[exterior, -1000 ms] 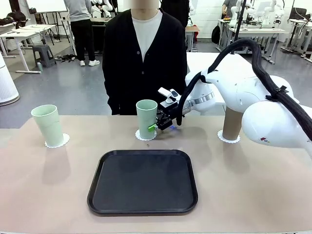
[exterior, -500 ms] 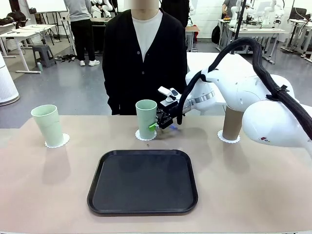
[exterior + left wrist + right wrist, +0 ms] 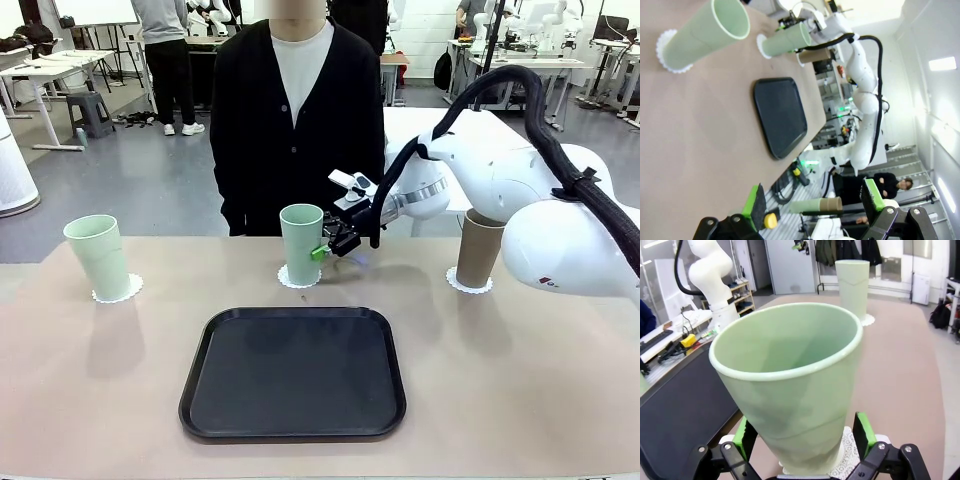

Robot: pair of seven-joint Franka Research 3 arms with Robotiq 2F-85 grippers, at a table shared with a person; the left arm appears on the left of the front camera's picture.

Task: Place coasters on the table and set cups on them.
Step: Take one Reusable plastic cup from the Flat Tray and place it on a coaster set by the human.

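Nearest, at 6 o'clock on the beige table (image 3: 90, 400), a bare black tray (image 3: 293, 372). Just beyond it at 12 o'clock, the middle mint-green cup (image 3: 301, 245) upright on its scalloped white coaster (image 3: 299, 279), with the right gripper (image 3: 327, 250) at the cup's 3 o'clock side. Seen along the wrist, green pads (image 3: 864, 433) flanking the cup's lower body with slim gaps either side, so jaws apparently wide open rather than clamping; contact not fully certain. Out at 9 o'clock, another mint-green cup (image 3: 97, 256) standing on a coaster (image 3: 119, 291); at 3 o'clock, the taupe cup (image 3: 478, 250) on the third coaster (image 3: 469, 283), partly behind the right arm. Left gripper (image 3: 817, 200) spread wide, holding nothing, well apart from everything. Farthest, a person in a dark cardigan (image 3: 296, 130) standing behind the table.

Likely risks: a pad catching the wall on retreat, tipping the cup or dragging it and the thin coaster off centre; the bulky arm brushing the taupe cup
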